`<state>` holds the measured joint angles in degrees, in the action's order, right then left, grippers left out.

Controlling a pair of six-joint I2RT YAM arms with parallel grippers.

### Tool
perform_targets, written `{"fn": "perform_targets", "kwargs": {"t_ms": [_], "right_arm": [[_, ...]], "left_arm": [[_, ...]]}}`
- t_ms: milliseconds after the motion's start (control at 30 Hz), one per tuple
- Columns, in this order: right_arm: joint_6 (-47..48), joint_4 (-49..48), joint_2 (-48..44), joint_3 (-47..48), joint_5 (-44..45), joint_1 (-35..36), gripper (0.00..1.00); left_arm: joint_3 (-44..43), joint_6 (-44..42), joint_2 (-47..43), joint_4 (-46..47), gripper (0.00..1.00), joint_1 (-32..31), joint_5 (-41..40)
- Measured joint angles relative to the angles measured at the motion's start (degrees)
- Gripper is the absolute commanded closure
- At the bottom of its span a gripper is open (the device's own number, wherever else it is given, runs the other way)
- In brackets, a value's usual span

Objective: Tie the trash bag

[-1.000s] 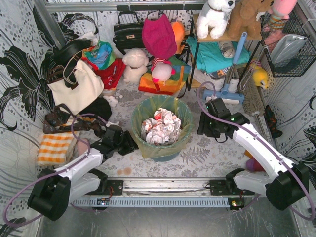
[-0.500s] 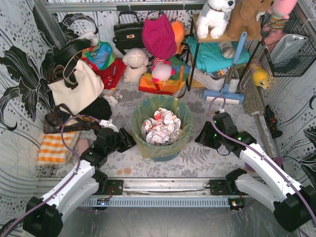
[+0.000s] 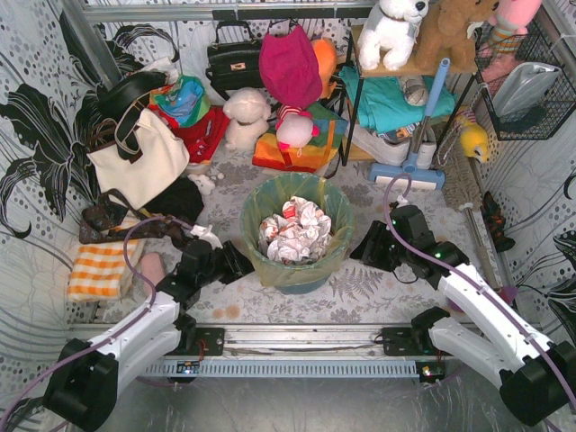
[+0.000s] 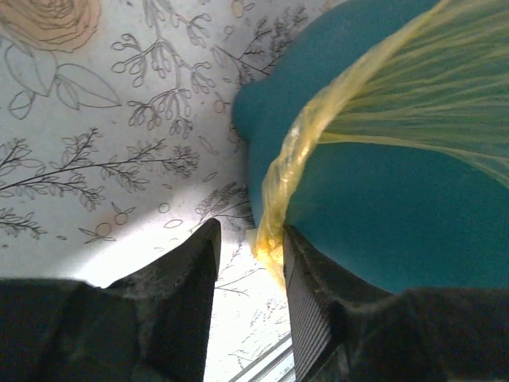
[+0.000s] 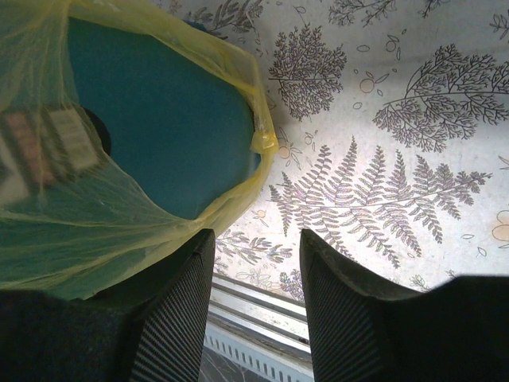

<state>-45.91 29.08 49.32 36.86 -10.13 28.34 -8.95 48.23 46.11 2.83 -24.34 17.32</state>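
Both arms have closed in on the bin since a second ago, your left gripper [image 3: 236, 263] creeping right toward its side and your right gripper [image 3: 362, 250] dropping nearer and swinging left to face the opposite side. You find the trash bag [image 3: 270, 193] in mid-scene, lining the teal bin [image 3: 301, 283] with its hem folded down over the rim and crumpled paper [image 3: 292, 229] heaped inside. Your left claw is spread, and the left wrist view shows a gathered yellow strip of the bag [image 4: 274, 207] running down the bin wall [image 4: 382, 215] into the gap between the fingers, close against the bin-side finger but not pinched. Your right claw is spread too, with only the patterned table [image 5: 382, 159] in its gap; the bag's hem [image 5: 258, 139] sits above and to the left in that view, still a reach away toward the bin. By my reading the left arm is the nearer one: its strip lies lengthwise through the jaws, so a plain squeeze should catch it, while the right needs to travel left first.
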Motion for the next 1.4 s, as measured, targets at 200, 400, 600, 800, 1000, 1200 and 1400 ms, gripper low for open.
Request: {"fn": "perform_targets", "kwargs": {"t_ms": [200, 400, 600, 800, 1000, 1200, 1400], "right_arm": [[-0.17, 0.02, -0.63, -0.61, -0.87, 0.00, 0.54], [0.04, 0.09, 1.66, 0.52, -1.73, 0.00, 0.54], [0.94, 0.04, 4.17, 3.02, -1.92, 0.00, 0.54], [1.79, 0.24, 5.38, 3.98, -1.90, 0.00, 0.54], [1.79, 0.48, 5.14, 3.98, -1.86, 0.00, 0.54], [1.77, 0.94, 3.41, 4.31, -1.01, 0.00, 0.55], [2.25, 3.13, 3.67, 7.30, 0.52, 0.00, 0.54]], "left_arm": [[0.94, 2.10, -3.74, 2.38, 0.85, 0.00, 1.75], [0.94, 3.30, -4.72, 2.21, 1.00, 0.00, 0.92], [-0.37, 3.19, -4.48, -4.68, 1.00, 0.00, -3.58], [-6.23, 2.62, -7.19, -14.84, 1.00, 0.00, -11.50], [-8.61, 1.84, -5.60, -16.46, 0.82, 0.00, -10.84], [-8.24, 2.08, -3.10, -11.56, 0.61, 0.00, -4.66], [-4.66, 2.75, -1.36, -4.90, 0.63, 0.00, -1.49]]}}
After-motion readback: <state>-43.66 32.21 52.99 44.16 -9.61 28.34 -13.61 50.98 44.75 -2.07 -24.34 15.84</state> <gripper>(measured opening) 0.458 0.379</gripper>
